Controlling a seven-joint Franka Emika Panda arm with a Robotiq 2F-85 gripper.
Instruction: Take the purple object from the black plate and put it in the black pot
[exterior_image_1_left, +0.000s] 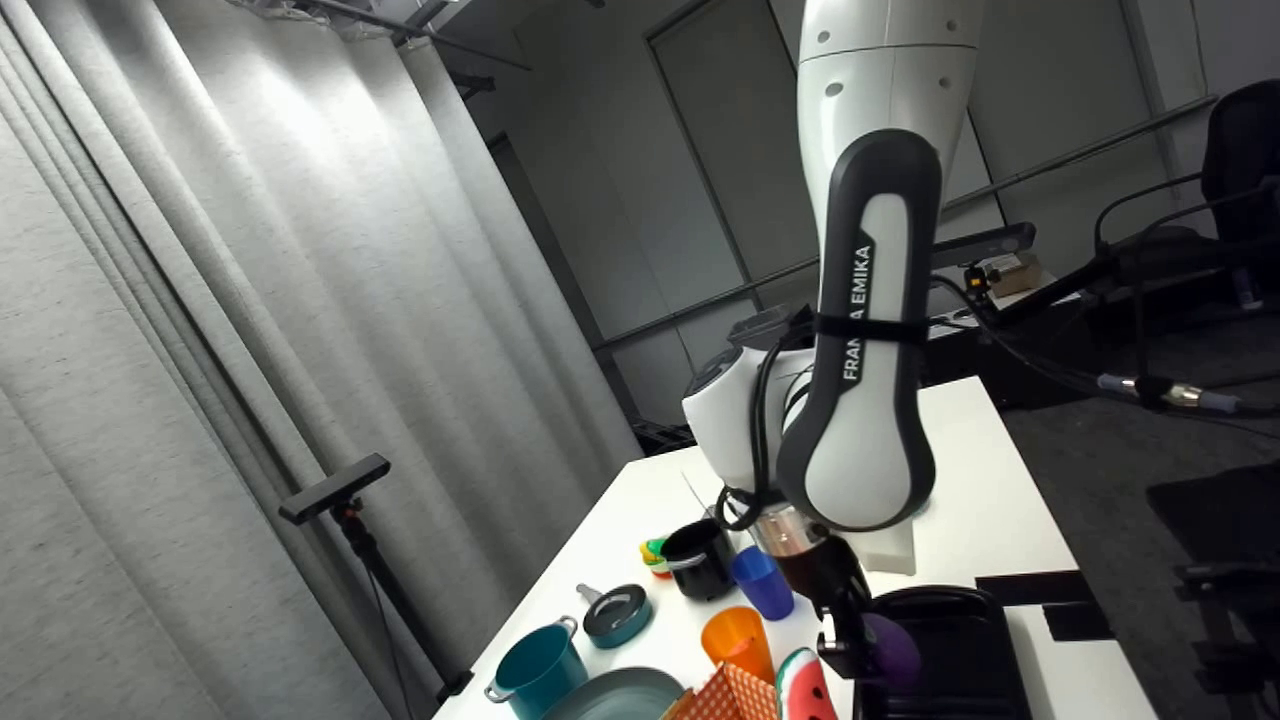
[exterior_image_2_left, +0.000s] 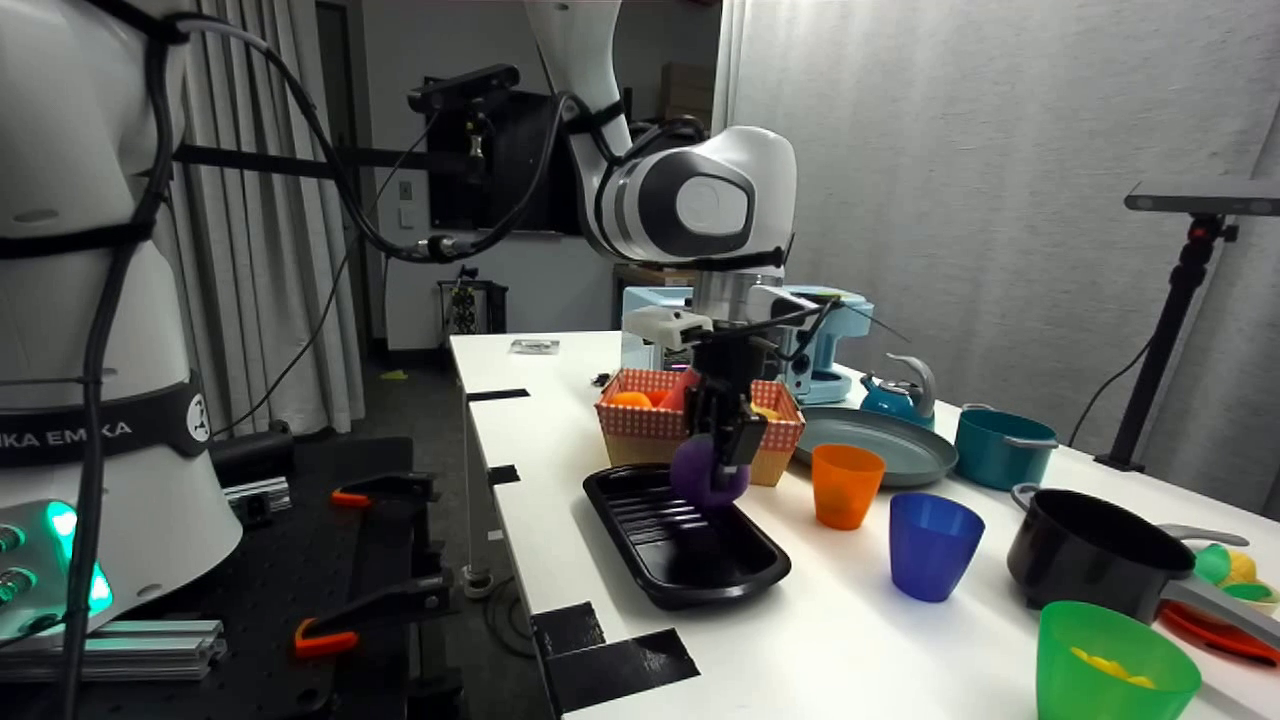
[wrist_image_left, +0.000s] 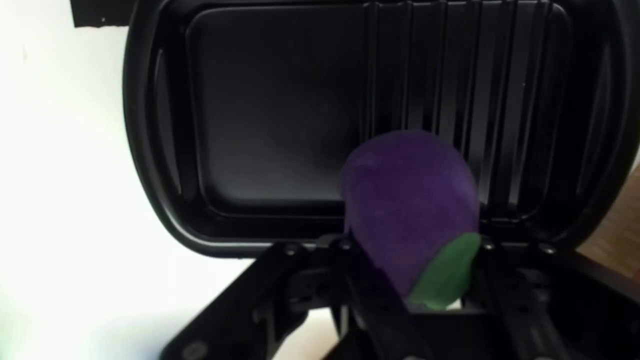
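The purple object (wrist_image_left: 410, 185) is a rounded purple toy with a green end. In the wrist view it sits between my gripper's two fingers (wrist_image_left: 414, 247), which press on both its sides. It also shows at my gripper (exterior_image_2_left: 728, 440) in an exterior view (exterior_image_2_left: 700, 470) and partly behind the gripper in an exterior view (exterior_image_1_left: 893, 650). It is over the side of the black plate (exterior_image_2_left: 690, 550), a rectangular ribbed tray (wrist_image_left: 275, 125); I cannot tell if it touches the tray. The black pot (exterior_image_2_left: 1085, 550) stands across the table, also seen in an exterior view (exterior_image_1_left: 700, 562).
A blue cup (exterior_image_2_left: 932, 545) and an orange cup (exterior_image_2_left: 845, 485) stand between tray and pot. A checked basket (exterior_image_2_left: 640, 425) stands beside the tray. A green cup (exterior_image_2_left: 1110, 665), teal pot (exterior_image_2_left: 1000, 450), grey plate (exterior_image_2_left: 890, 450) and small pan (exterior_image_1_left: 616, 615) are around.
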